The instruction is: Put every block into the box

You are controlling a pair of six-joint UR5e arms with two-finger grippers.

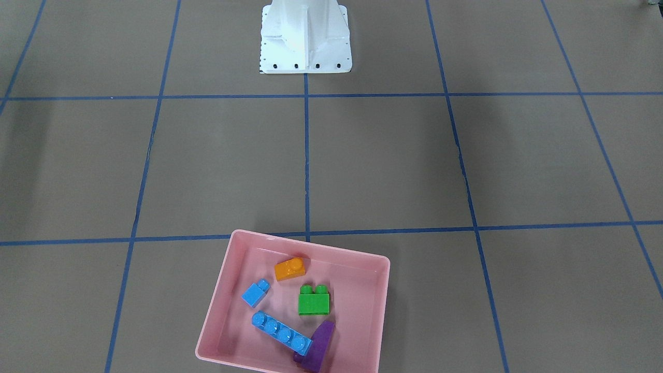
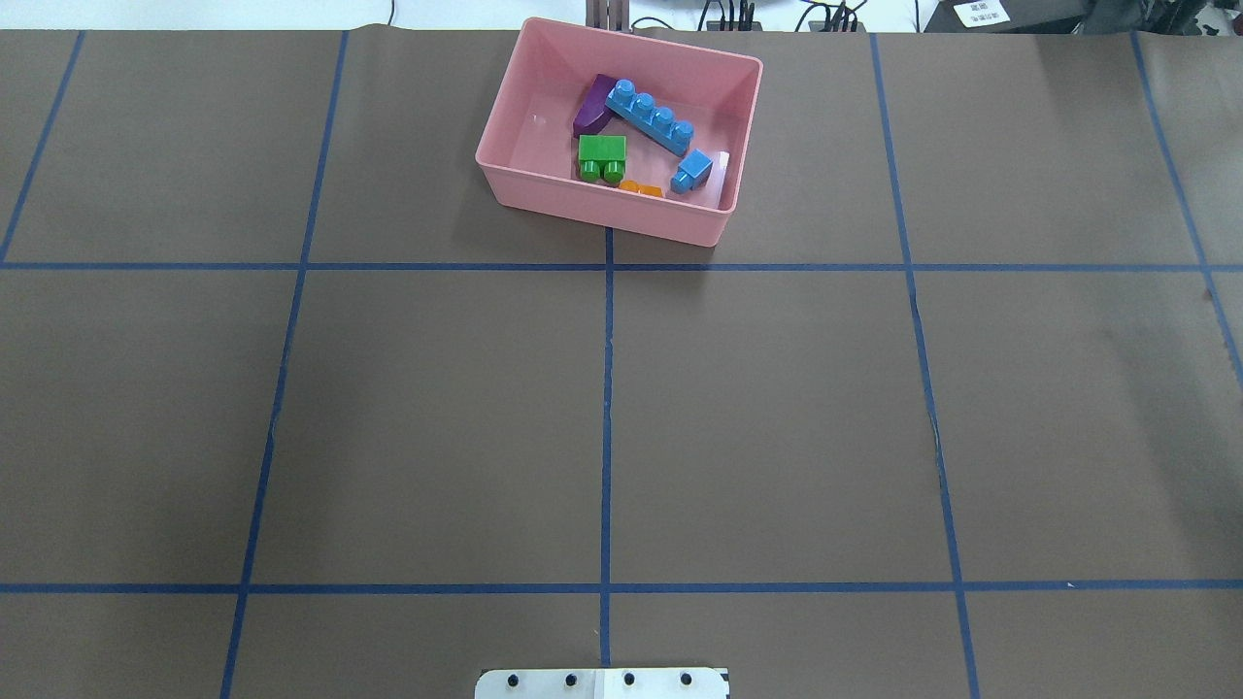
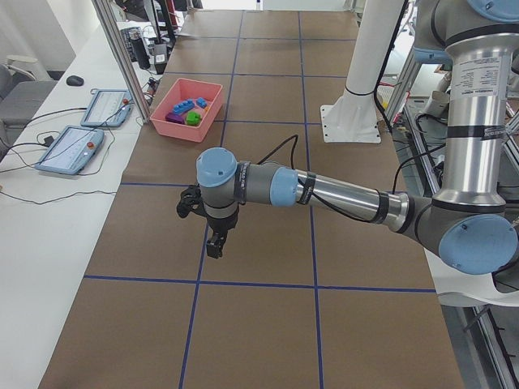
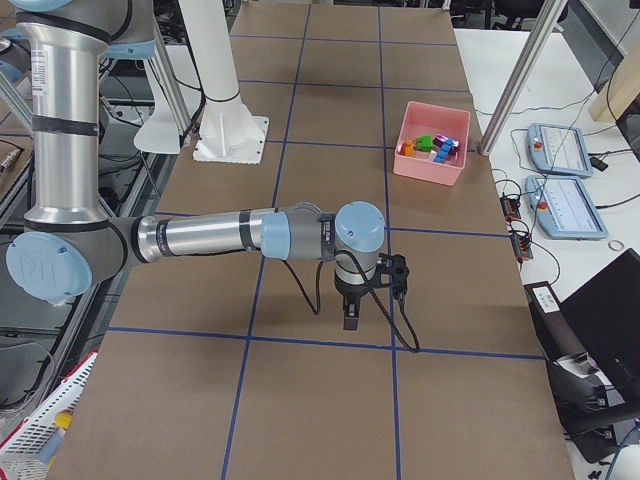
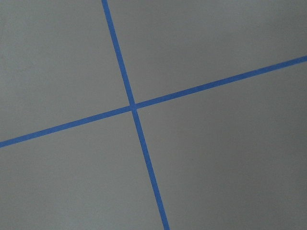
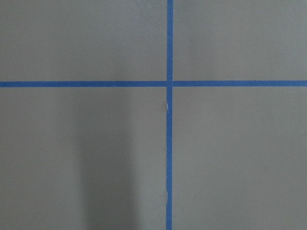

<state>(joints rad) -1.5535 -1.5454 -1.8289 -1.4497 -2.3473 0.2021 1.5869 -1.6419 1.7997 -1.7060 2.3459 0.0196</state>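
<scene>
Five colourful studded blocks (image 1: 314,302), all inside pink box (image 1: 357,311)

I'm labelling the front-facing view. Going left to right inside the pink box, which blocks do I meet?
small blue block → orange block → green block. The long blue block and purple block overlap the others, so they are left out.

Five blocks (image 1: 314,303): two blue, one orange, one green, one purple; one pink box (image 1: 221,290).
</scene>
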